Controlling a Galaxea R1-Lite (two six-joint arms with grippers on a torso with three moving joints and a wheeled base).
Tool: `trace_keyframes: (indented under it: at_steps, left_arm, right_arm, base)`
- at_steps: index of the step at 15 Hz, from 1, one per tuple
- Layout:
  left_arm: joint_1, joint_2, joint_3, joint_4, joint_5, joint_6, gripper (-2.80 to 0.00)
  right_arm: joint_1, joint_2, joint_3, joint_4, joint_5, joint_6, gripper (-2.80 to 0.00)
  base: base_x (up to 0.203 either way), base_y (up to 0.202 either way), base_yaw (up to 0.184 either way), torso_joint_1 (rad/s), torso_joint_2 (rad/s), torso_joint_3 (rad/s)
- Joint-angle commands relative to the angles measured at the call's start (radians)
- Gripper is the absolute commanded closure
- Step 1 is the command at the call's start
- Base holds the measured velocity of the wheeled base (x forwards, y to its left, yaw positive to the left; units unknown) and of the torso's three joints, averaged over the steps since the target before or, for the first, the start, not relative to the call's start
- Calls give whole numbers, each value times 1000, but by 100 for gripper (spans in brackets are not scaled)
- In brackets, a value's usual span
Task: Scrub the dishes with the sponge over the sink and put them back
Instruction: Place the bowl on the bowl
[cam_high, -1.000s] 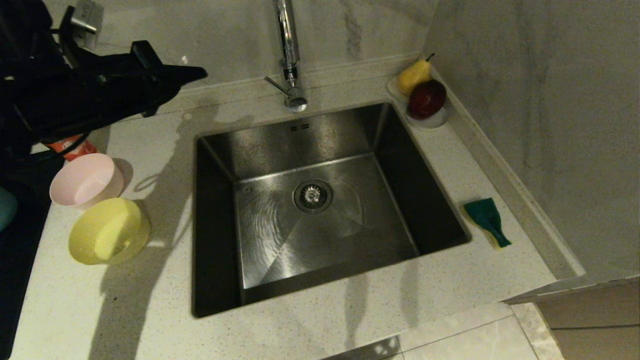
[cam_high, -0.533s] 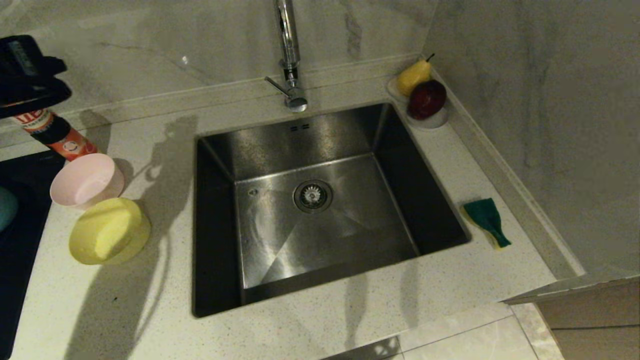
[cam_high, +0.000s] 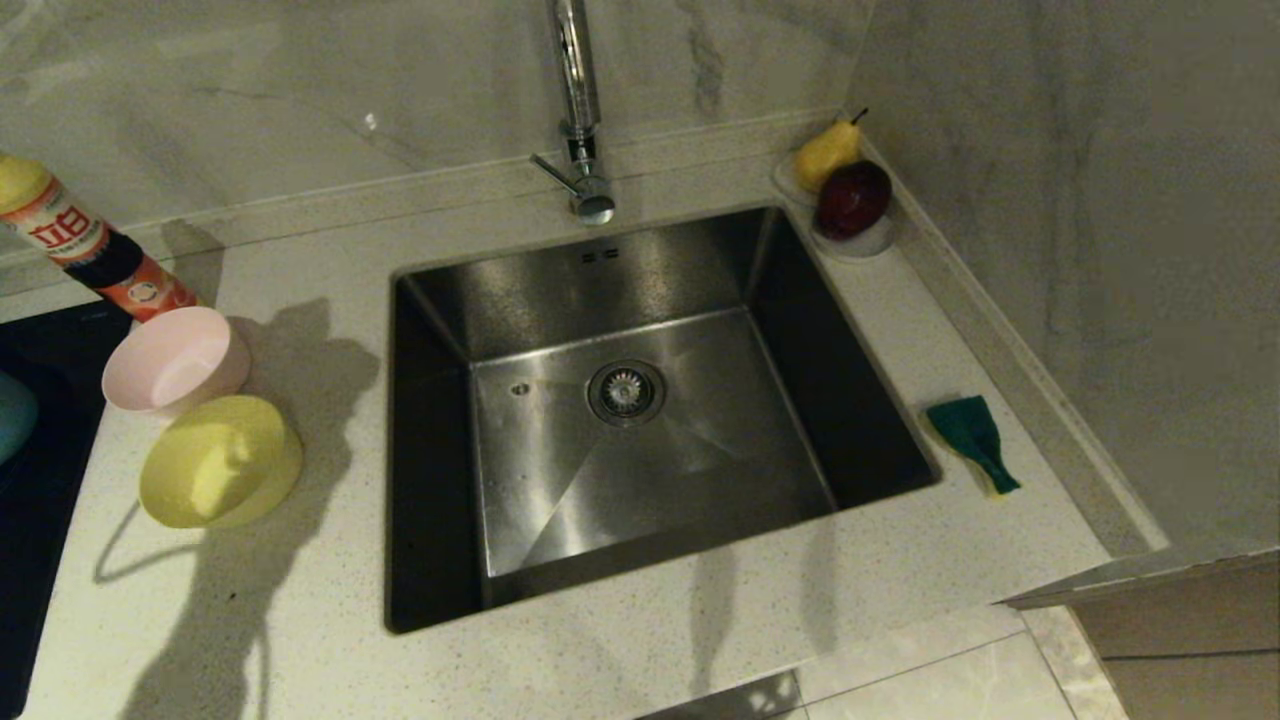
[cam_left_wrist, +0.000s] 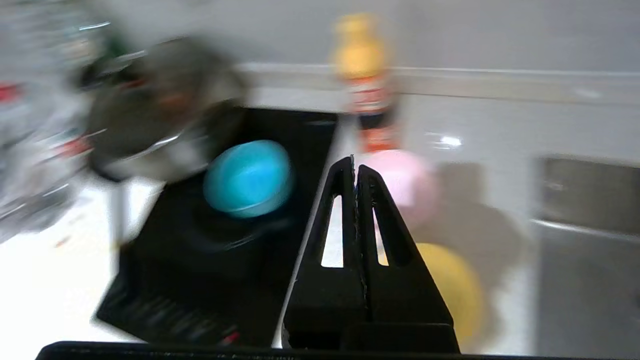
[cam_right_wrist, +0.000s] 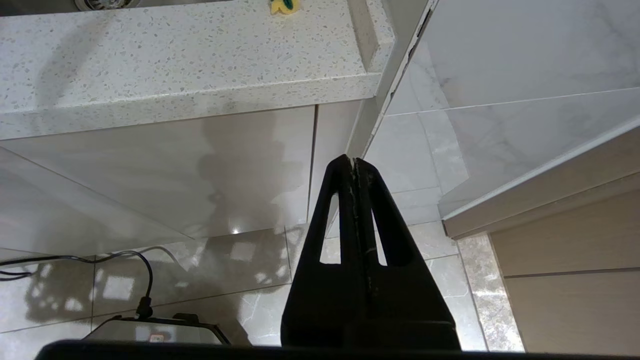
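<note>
L gripper (cam_left_wrist: 355, 165) pressed together, empty, above counter; pink bowl (cam_left_wrist: 400, 182) just beyond tips, yellow bowl (cam_left_wrist: 447, 295) nearer, blue bowl (cam_left_wrist: 248, 178) left. R gripper (cam_right_wrist: 353, 164) together, parked low; sponge (cam_high: 973, 438) right of sink (cam_high: 640, 290).

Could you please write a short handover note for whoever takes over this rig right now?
Left tool: shut, empty, raised above the counter's left end. Right tool: shut, empty, parked below the counter edge.
Pink bowl and yellow bowl stand on the counter left of the sink; blue bowl sits on the black surface further left. Sponge lies on the counter right of the sink.
Done: nothing in hand; whether any bowl was scrubbed cannot be told.
Left: confirm, then finish scrubbing.
</note>
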Motion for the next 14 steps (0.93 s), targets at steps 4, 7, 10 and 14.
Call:
trace_keyframes:
  at_steps: [4,7,10,14]
  left_arm:
    - [15,50,74,8,98,-30,0]
    - [40,165,81,13,97,-87,0]
    - [129,316,42,0,63,-119,0]
    - [237,499,-132,45,-43,-272,0]
  right_arm:
    - [0,1,0,0,0,-1,0]
    - [0,1,0,0,1,-1,0]
    - [0,1,0,0,1,-1,0]
    - [0,1,0,0,1,-1,0]
  base:
    - [0,0,0,0,0,0]
    - [0,0,0,0,0,0]
    - [0,0,0,0,0,0]
    - [0,0,0,0,0,0]
